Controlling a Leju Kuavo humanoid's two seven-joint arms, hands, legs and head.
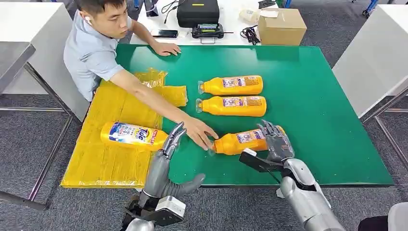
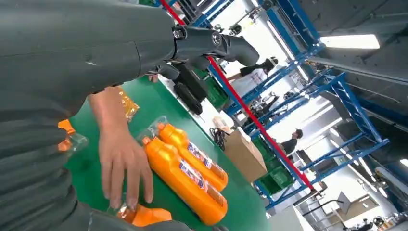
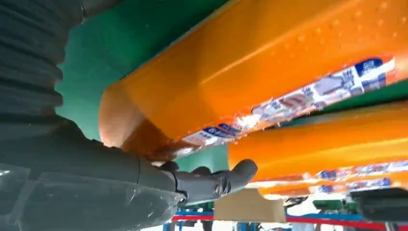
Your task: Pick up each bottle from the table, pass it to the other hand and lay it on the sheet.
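While the right hand [image 1: 275,140] rests over the base end of the nearest bottle [image 1: 239,143], its fingers draped across the orange body, the right wrist view shows the thumb [image 3: 211,182] under that bottle's rounded end; the hand is open, not closed in a grasp. This bottle lies on its side on the green desk [image 1: 312,96], cap toward 9 o'clock, where a person's hand [image 1: 202,133] touches the cap end. Two more orange bottles lie side by side on the desk toward 12 o'clock of it: the middle bottle [image 1: 232,106] and the far bottle [image 1: 231,85], both with caps toward 9 o'clock. The left hand [image 1: 171,144] is released, fingers extended and holding nothing, fingertips pointing toward 12 o'clock just beside the laid bottle [image 1: 132,135]. That bottle lies on the yellow sheet [image 1: 106,159], which covers the desk's 9 o'clock edge. A cardboard box [image 1: 281,26] stands beyond the desk at 12 o'clock.
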